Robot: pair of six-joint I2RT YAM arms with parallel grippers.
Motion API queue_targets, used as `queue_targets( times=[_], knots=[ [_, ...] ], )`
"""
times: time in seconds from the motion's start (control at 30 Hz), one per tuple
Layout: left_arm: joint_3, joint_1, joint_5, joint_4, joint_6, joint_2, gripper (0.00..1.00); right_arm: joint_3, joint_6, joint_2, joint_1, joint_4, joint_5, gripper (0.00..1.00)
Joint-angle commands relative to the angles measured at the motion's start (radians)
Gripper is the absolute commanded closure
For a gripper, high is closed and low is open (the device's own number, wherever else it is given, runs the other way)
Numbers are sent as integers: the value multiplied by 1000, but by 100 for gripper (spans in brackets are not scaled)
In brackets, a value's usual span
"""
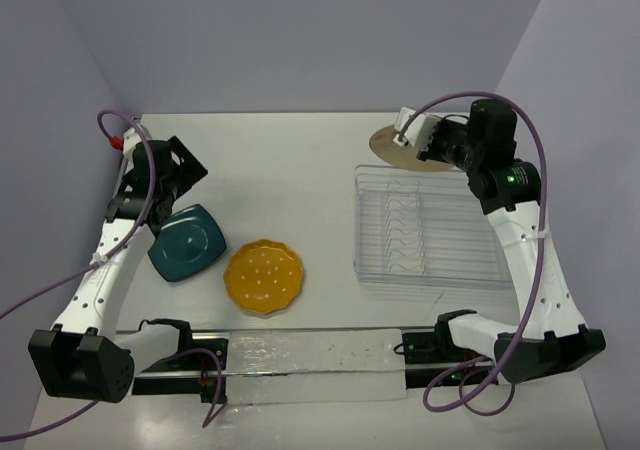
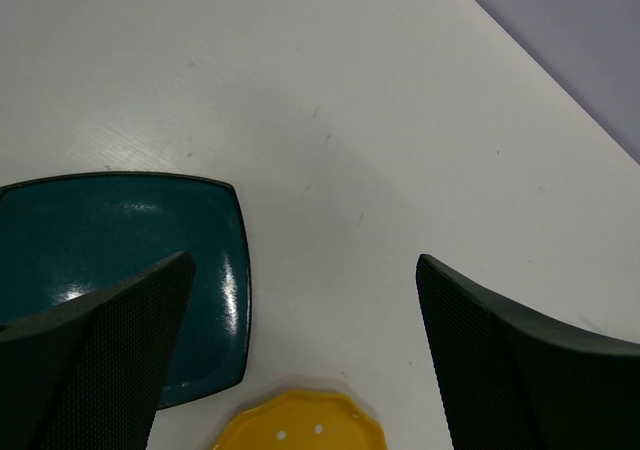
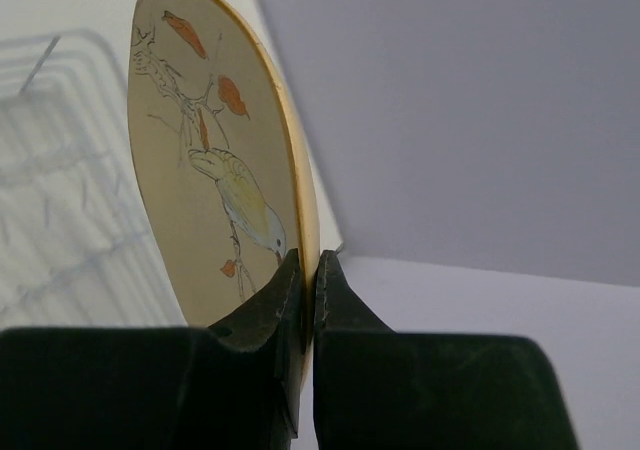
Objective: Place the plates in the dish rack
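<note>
My right gripper (image 1: 408,138) (image 3: 308,270) is shut on the rim of the round cream plate (image 1: 400,152) (image 3: 200,170), printed with a bird and leaves, held in the air by the far edge of the clear wire dish rack (image 1: 430,225) (image 3: 60,170). My left gripper (image 1: 180,175) (image 2: 300,300) is open and empty, hovering above the table. The dark teal plate (image 1: 187,241) (image 2: 110,260) lies flat under its left finger. The yellow-orange dotted plate (image 1: 264,276) (image 2: 300,425) lies flat to the right of the teal one.
A clear textured mat (image 1: 310,365) and a black rail lie along the near edge between the arm bases. Purple cables loop off both arms. Walls close the table on the left, back and right.
</note>
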Motion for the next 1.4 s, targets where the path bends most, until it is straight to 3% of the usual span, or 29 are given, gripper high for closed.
queue_targets(
  times=[0.0,0.4,0.63,0.93,1.37],
  knots=[
    [65,1,-87,-87,-39,0,1,17,-182,1,-22,41,18,100],
    [22,2,-65,-121,-73,-5,1,-53,-226,70,-24,66,4,100],
    [24,2,-91,-200,-94,-10,1,-154,-351,92,-21,72,30,100],
    [17,0,-79,-196,-87,-28,1,-241,-412,121,-15,69,-94,100],
    [21,1,-67,-212,-89,-22,1,-262,-407,186,0,72,-124,99]
  ],
)
